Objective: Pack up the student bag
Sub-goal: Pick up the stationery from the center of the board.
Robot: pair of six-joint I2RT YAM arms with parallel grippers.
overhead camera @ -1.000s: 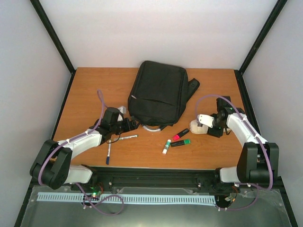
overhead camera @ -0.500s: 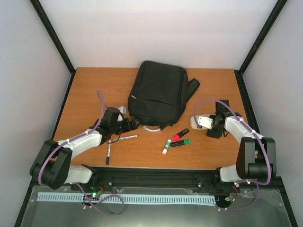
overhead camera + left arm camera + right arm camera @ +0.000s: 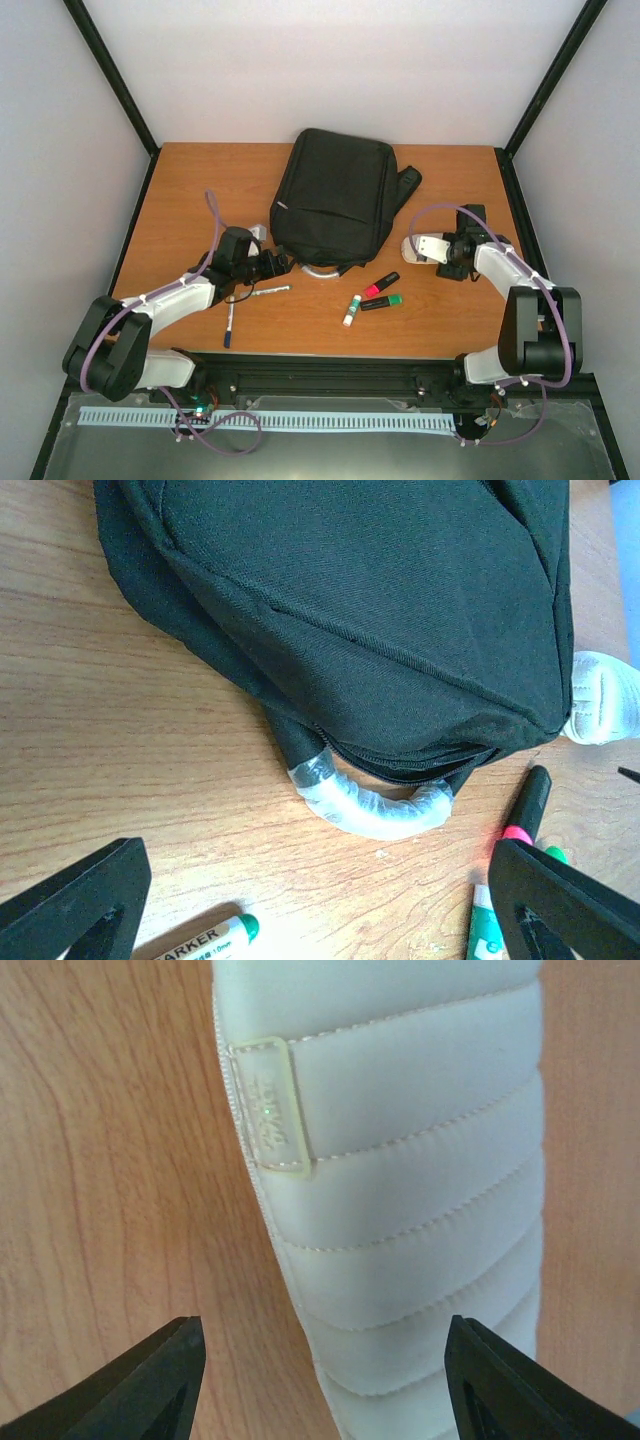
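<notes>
The student bag (image 3: 335, 195) lies flat at the table's middle back, a black backpack with its grey loop handle (image 3: 322, 270) toward me. My left gripper (image 3: 277, 265) hovers open just short of that handle (image 3: 370, 805), nothing between its fingers (image 3: 75, 900). My right gripper (image 3: 428, 256) is open over a beige ribbed pouch (image 3: 411, 244) to the right of the bag. In the right wrist view the pouch (image 3: 400, 1160) runs lengthwise between the jaws, with bare wood between it and the left finger (image 3: 150, 1380).
A pink-capped black highlighter (image 3: 381, 284), a green-capped one (image 3: 381, 302) and a white-and-green stick (image 3: 351, 310) lie near the front centre. A white marker (image 3: 265, 292) and a blue pen (image 3: 229, 325) lie by the left arm. The bag's strap (image 3: 407, 183) sticks out right.
The right gripper has moved toward the back of the table, and the beige pouch now lies farther back, nearer the bag. The left arm has stayed still.
</notes>
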